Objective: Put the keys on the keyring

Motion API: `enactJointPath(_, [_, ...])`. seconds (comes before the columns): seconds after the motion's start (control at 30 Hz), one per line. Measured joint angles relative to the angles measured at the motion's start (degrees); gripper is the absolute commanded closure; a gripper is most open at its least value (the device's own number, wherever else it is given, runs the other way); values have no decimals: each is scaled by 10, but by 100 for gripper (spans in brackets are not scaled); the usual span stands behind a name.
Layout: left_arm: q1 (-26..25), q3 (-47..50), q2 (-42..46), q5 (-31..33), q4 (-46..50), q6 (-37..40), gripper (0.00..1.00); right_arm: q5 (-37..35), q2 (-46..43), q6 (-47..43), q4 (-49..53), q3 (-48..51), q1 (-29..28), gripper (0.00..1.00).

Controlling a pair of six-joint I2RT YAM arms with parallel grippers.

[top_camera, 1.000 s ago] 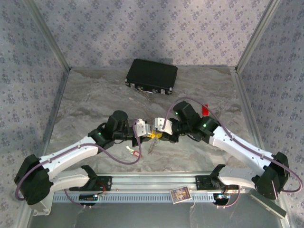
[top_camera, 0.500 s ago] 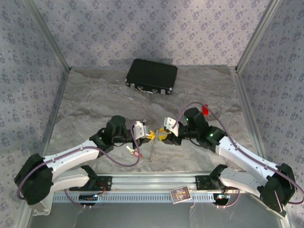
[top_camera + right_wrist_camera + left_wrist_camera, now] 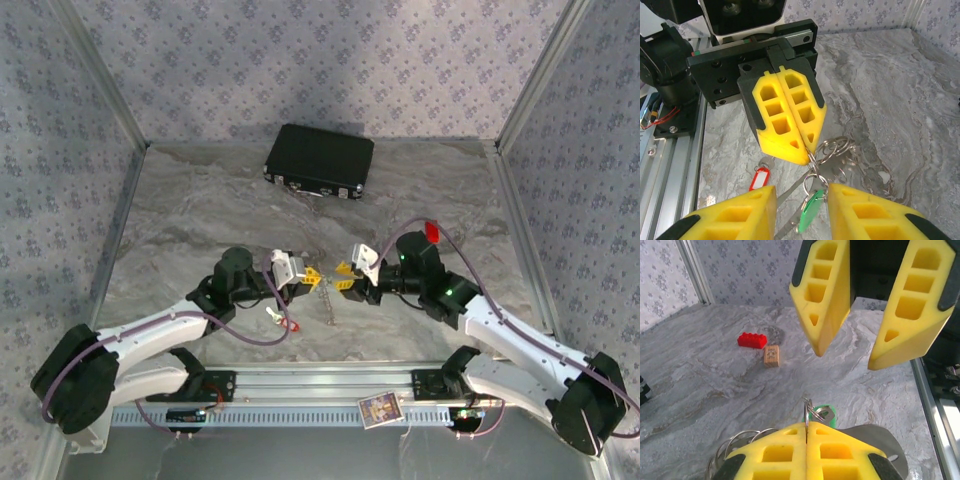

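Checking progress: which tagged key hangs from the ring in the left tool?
The green-tagged key: it dangles from the ring pinched by the left tool, while the red-tagged key lies flat on the table.

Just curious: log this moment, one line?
left gripper shut on keyring | green-tagged key dangling | right gripper open | red-tagged key on table

At mid-desk your left tool (image 3: 312, 275) and right tool (image 3: 345, 278) face each other. The keyring (image 3: 836, 150) hangs at the left tool's tips, with a key (image 3: 810, 212) dangling below it between the right tool's fingers. A second key (image 3: 285, 320) lies on the desk (image 3: 200, 210) beside your left arm. The case (image 3: 320, 160) sits at the far edge, and a block (image 3: 432, 232) lies behind your right arm.
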State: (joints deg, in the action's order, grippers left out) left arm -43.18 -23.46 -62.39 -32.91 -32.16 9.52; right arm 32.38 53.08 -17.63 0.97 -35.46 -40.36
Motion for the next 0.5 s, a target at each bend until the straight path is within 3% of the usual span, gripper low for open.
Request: enactJointPath(0.5, [0,2,0,-29,-16,1,100,28,45,0,0,-14,-9,69])
